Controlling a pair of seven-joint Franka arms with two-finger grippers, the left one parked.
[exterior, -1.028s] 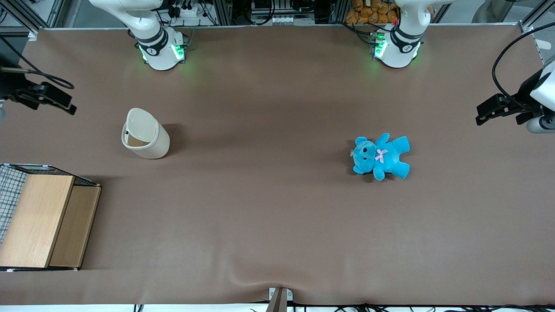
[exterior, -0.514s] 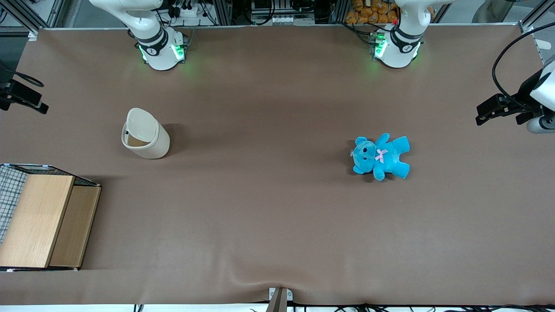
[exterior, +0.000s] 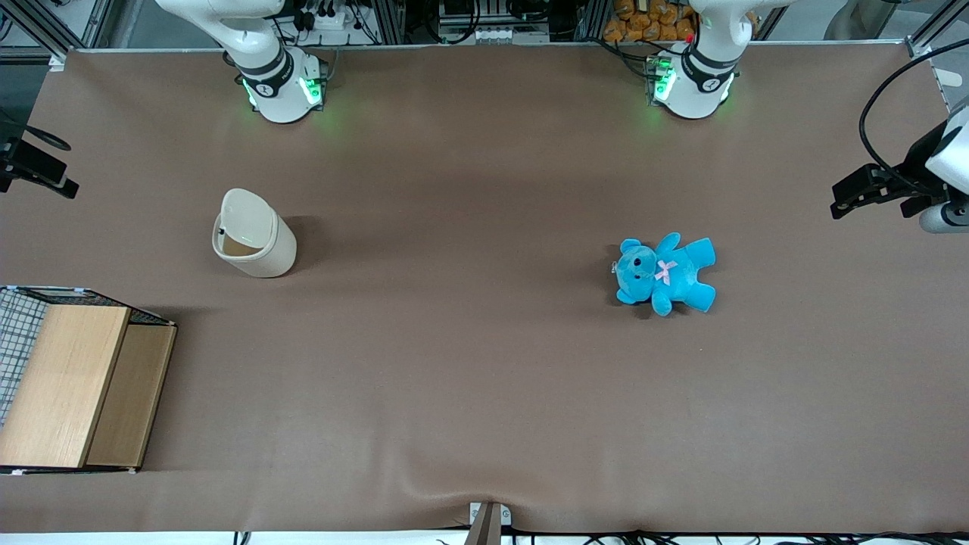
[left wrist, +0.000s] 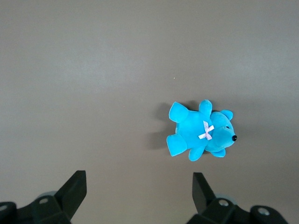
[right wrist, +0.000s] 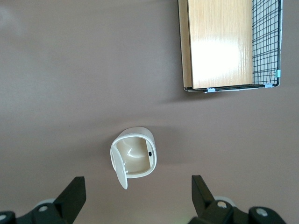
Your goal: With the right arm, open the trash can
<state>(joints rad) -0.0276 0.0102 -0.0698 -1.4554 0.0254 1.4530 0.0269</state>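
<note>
The cream-white trash can (exterior: 261,246) stands on the brown table toward the working arm's end. Its lid (exterior: 246,214) is tipped up on its hinge and the inside shows. My right arm's black gripper (exterior: 45,175) hangs at the working arm's edge of the table, well off to the side of the can and touching nothing. In the right wrist view the trash can (right wrist: 140,156) sits below the gripper (right wrist: 138,191) with its lid (right wrist: 119,169) standing up, and the two fingers (right wrist: 74,193) are spread wide apart and empty.
A wooden box with a wire-mesh side (exterior: 68,386) sits nearer the front camera than the can and also shows in the right wrist view (right wrist: 224,44). A blue teddy (exterior: 666,272) lies toward the parked arm's end, seen too in the left wrist view (left wrist: 201,135).
My gripper has drawn back sideways away from the trash can toward the table's edge. The can with its raised lid, the teddy and the box have not moved.
</note>
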